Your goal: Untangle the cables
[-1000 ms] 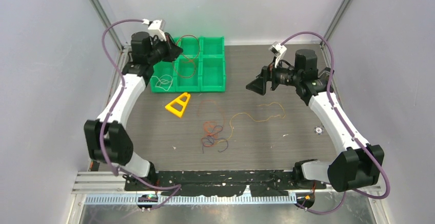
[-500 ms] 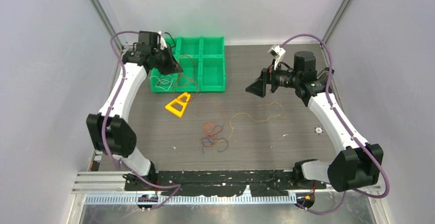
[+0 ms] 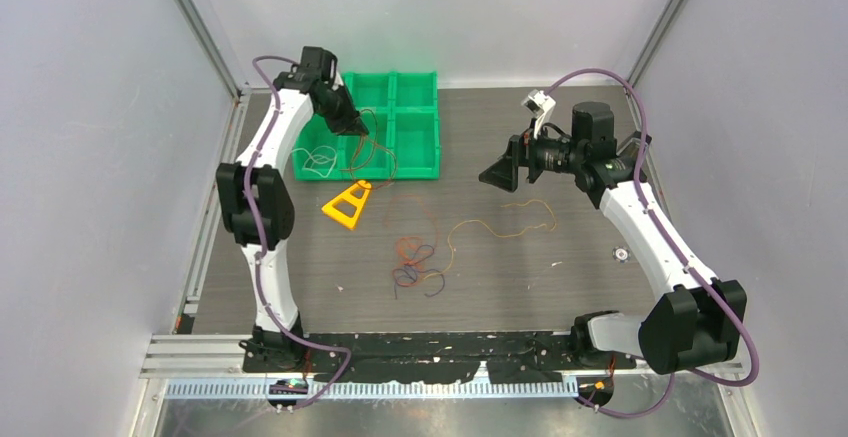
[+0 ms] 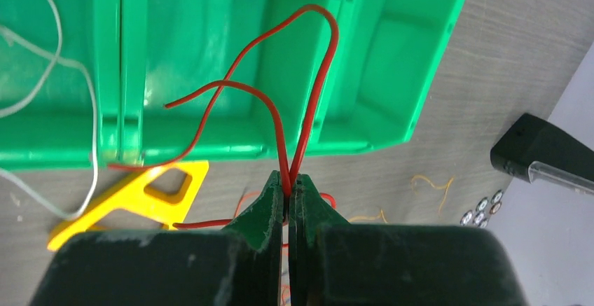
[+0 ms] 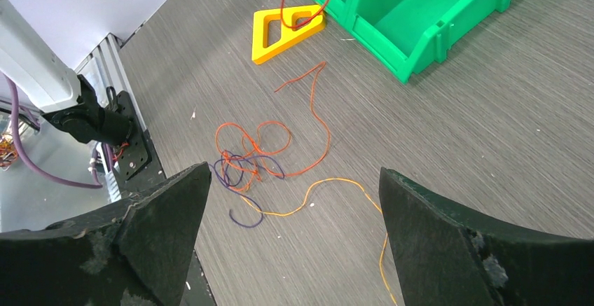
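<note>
The red cable (image 4: 308,89) loops up from my left gripper (image 4: 288,183), which is pinched shut on it above the green bin (image 4: 392,75). Its tail trails by the yellow triangle (image 4: 133,201), so I should lift that clear before releasing. The orange, purple and yellow cables (image 5: 245,162) lie tangled on the counter (image 5: 455,145) in front of my wide-open, empty right gripper (image 5: 294,173).

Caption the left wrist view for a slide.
The left gripper, jaws shut, pinches a red cable looping over the green bins.
</note>
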`<state>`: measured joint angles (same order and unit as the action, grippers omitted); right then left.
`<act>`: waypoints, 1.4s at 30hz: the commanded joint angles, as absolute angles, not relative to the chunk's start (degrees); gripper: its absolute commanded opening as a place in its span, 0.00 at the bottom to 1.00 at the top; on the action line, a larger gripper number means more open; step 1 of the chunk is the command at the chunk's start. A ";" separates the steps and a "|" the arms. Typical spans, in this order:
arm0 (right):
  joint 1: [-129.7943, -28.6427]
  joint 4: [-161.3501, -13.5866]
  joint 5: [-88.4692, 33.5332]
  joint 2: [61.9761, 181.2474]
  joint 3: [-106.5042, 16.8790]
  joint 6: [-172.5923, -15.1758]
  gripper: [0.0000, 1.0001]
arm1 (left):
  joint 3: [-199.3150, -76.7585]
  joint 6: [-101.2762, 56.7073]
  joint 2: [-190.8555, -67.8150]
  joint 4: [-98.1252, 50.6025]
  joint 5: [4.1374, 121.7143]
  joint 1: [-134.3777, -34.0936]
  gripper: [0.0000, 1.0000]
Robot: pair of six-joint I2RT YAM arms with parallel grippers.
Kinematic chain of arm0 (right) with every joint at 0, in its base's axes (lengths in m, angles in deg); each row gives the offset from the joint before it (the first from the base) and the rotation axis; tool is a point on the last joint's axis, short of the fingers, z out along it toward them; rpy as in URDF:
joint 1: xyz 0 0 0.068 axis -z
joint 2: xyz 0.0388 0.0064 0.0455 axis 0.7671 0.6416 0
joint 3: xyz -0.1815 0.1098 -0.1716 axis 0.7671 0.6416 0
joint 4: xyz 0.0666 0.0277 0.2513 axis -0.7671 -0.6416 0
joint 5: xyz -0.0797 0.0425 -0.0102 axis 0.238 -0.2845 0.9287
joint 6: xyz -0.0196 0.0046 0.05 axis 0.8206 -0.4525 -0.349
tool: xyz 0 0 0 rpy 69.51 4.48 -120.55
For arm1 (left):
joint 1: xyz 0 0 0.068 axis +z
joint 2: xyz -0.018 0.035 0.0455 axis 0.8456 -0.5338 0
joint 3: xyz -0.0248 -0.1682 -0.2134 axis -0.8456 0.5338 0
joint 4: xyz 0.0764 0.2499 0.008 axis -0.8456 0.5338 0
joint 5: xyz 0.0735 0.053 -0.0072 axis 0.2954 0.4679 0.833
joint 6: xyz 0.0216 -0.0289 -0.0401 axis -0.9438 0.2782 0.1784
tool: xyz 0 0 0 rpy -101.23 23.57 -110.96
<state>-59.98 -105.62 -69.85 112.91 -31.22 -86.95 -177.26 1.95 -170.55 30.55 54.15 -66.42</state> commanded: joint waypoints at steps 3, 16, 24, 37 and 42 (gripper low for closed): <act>-59.67 -105.77 -69.73 113.30 -32.21 -86.71 0.96 | -187.85 -2.13 -178.21 27.54 53.70 -66.53 0.00; -59.67 -106.29 -70.55 114.13 -31.95 -86.77 0.96 | -185.98 -16.33 -178.70 10.88 64.80 -66.53 0.00; -59.72 -106.38 -70.94 114.41 -31.91 -86.86 0.96 | -179.69 -21.80 -177.65 -1.05 66.56 -66.86 0.00; -59.67 -106.55 -72.03 114.01 -31.56 -86.87 0.96 | -163.65 -32.68 -168.42 -10.16 64.80 -68.69 0.00; -59.59 -106.89 -71.86 113.11 -31.49 -86.47 0.96 | -161.14 -32.13 -164.80 -2.29 63.78 -70.27 0.00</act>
